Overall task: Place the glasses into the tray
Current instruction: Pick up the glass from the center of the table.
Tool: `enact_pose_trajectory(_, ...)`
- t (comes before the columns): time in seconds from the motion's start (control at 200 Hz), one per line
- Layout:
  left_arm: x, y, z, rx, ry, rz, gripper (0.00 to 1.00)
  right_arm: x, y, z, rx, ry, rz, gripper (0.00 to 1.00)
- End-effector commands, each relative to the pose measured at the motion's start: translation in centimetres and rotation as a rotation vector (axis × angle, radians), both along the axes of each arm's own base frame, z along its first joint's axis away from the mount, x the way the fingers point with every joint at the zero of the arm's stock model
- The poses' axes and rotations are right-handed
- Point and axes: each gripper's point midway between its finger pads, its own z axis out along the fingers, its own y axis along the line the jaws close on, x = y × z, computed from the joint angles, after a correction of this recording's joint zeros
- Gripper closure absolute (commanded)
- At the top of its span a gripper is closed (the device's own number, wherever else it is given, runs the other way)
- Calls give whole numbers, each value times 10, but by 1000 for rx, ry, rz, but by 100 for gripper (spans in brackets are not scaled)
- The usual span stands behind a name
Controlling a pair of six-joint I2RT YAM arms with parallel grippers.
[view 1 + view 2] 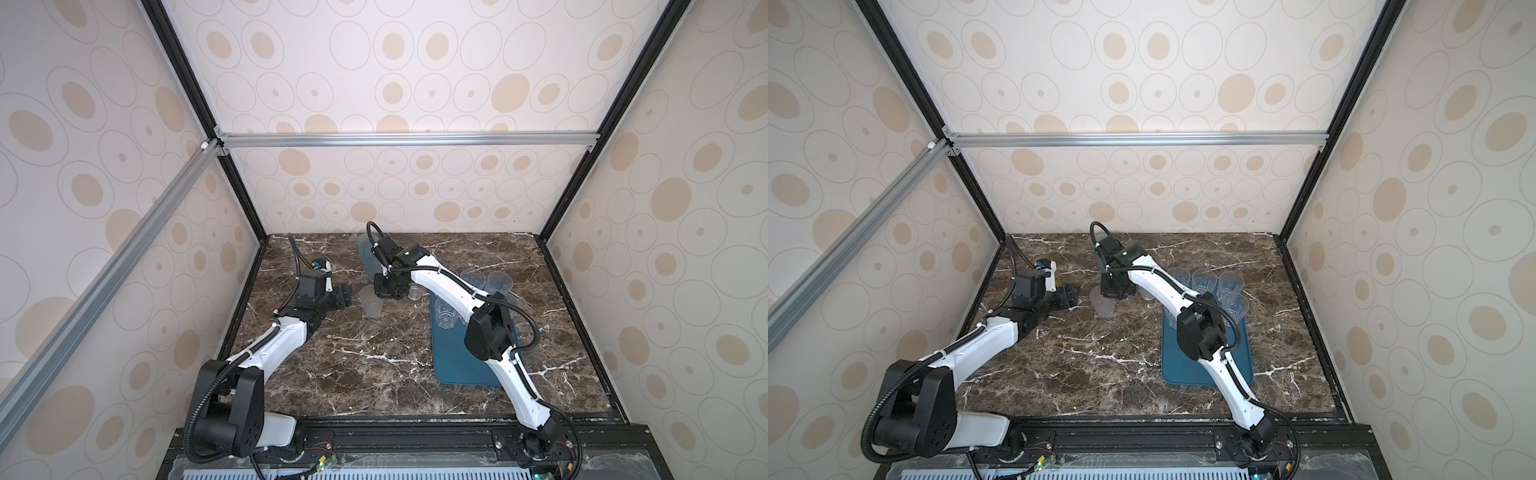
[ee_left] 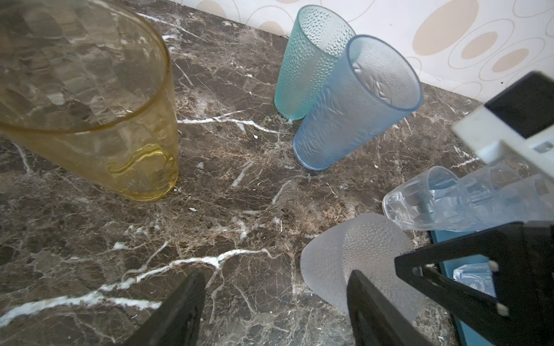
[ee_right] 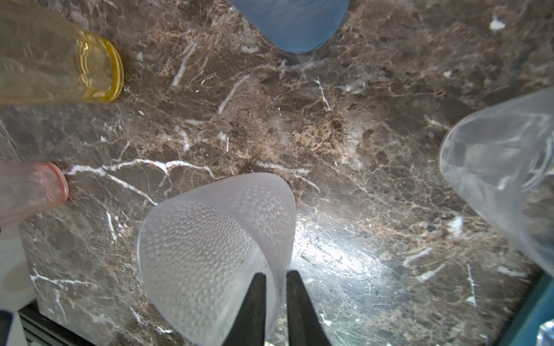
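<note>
Item, frosted glass (image 3: 209, 245): my right fingers (image 3: 255, 305) are closing astride its rim wall, not yet gripping, evidently for carriage to the tray (image 1: 457, 365); my left fingers (image 2: 184, 311) stand wide apart, empty.

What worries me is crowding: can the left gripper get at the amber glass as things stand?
Probably yes. The left gripper is open, and the amber glass stands upright on the marble close beside it, nothing between them. The right gripper, still closing around the frosted glass's wall, is off that path.
</note>
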Motion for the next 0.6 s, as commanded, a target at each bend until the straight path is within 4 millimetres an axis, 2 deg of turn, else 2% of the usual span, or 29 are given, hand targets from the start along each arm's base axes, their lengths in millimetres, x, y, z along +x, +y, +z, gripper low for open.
enact_pose_trajectory(0.0, 2, 0, 7, 9, -31, 3, 25, -8, 1, 0, -23, 2, 13, 88)
enact_pose_trajectory(0.145, 2, 3, 13, 20, -46, 8, 25, -14, -1, 12, -22, -8, 28, 90)
enact_pose_trajectory(0.32, 2, 6, 31, 37, -74, 15, 25, -19, -5, 41, 8, -50, 38, 92)
enact_pose_trajectory(0.335, 2, 6, 33, 39, -77, 16, 25, -23, -8, 35, -7, -34, 40, 92)
enact_pose_trajectory(0.595, -6, 3, 59, 66, -118, 23, 25, -39, -24, 57, -10, -55, 49, 93)
